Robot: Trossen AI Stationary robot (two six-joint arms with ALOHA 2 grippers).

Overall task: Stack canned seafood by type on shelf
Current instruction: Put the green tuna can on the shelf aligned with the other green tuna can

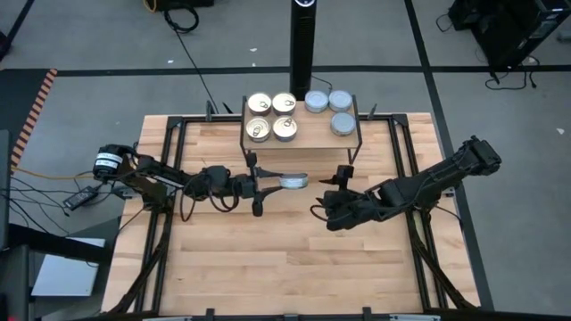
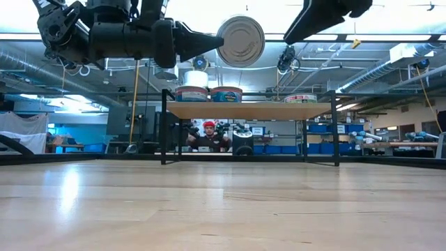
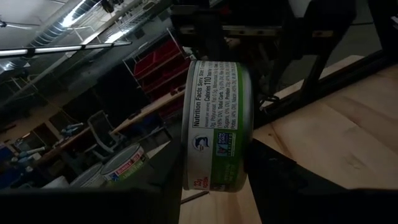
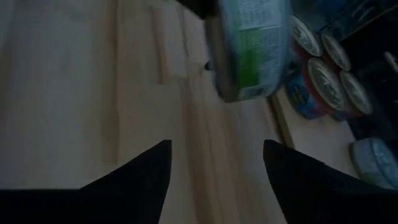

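The shelf (image 1: 299, 134) stands at the table's far middle. On its left half sit several gold-lidded tins (image 1: 271, 117), and three blue-grey-lidded tins (image 1: 330, 106) sit on its right half. In front of the shelf my left gripper (image 1: 284, 182) is shut on one more tin (image 3: 214, 124) with a green label, held in the air on edge. My right gripper (image 4: 217, 180) hovers open just right of that tin (image 1: 293, 181), slanting down, with nothing between its fingers. My left gripper pinches the tin between its two fingers (image 3: 273, 177), one on each flat round face (image 2: 240, 40). The fingers come level from the table's left. The tin stands on edge, its labelled wall (image 3: 217, 93) toward the wrist camera, lifted clear of table and shelf.
A black post (image 1: 303, 36) rises just behind the shelf. Black frame rails (image 1: 169, 143) run along the table's sides. The wooden top (image 1: 285, 267) in front of both arms is bare. A person (image 2: 209, 136) sits in the room beyond the table.
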